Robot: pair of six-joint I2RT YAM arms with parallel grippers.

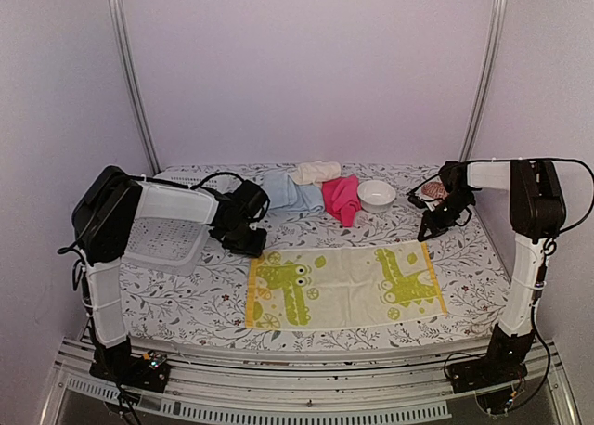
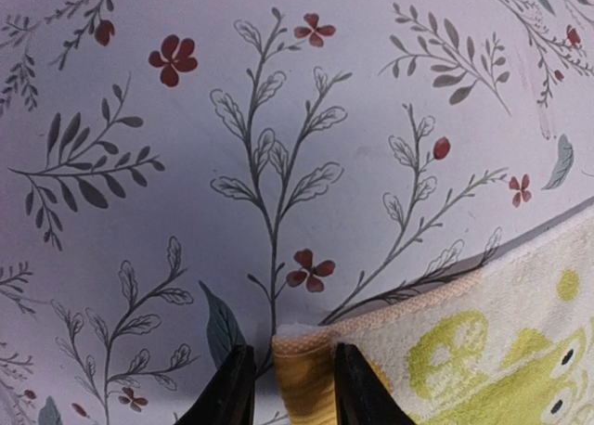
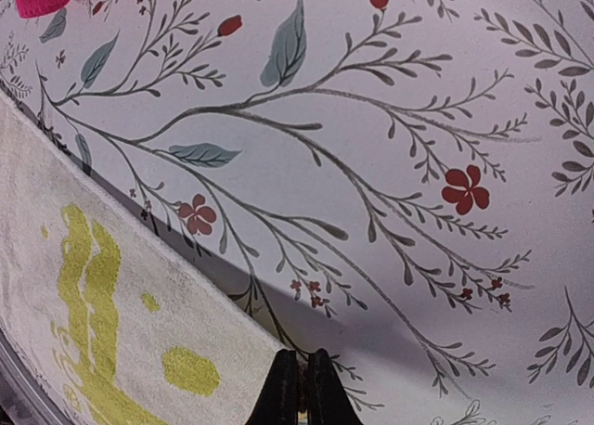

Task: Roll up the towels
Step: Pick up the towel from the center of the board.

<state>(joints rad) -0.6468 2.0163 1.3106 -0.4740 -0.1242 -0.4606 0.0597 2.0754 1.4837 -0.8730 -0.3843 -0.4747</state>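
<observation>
Left gripper is spread, straddling a corner of the flat yellow-green patterned cloth towel; not clamped yet. Right gripper is pressed together on another corner of the towel. You should keep the right shut on its corner, close the left, then turn the edge over evenly, low to the table. Uneven pinches will likely skew the roll.

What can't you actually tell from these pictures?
Left wrist view: whether the left gripper grips the yellow-green towel; the bottom edge cuts off the fingers.
Top view: the small object by the right gripper, too small.
Top view: part of the white basket, under the left arm.
</observation>
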